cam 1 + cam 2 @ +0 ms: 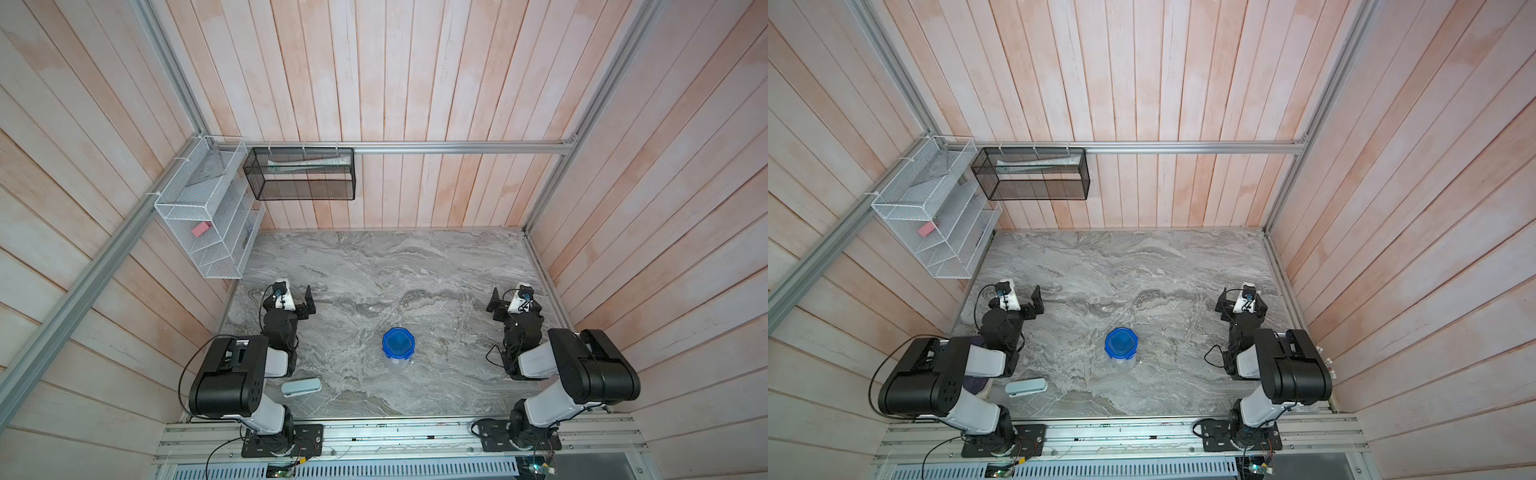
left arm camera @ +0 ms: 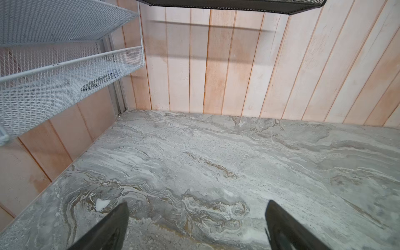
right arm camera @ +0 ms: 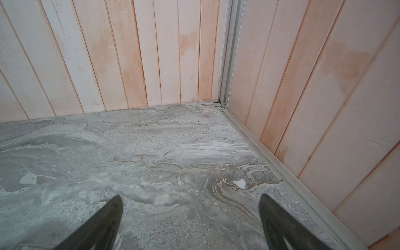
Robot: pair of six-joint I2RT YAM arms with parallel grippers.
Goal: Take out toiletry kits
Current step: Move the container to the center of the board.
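In both top views the clear jar (image 1: 398,345) stands centre, towards the near side, blue lid clipped on; toiletry kits unseen, presumably sealed inside; pale blue case (image 1: 301,386) near-left. Left wrist: left gripper (image 2: 198,207) spread wide, empty, above bare table (image 2: 216,162); parked clear. Right wrist: right gripper (image 3: 191,200) likewise spread, empty, facing the far-right corner.

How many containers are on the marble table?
2. The clear jar with blue lid stands mid-table; the pale blue case lies near the front edge beside the left arm. That arm covers some of the table, so more may be hidden.
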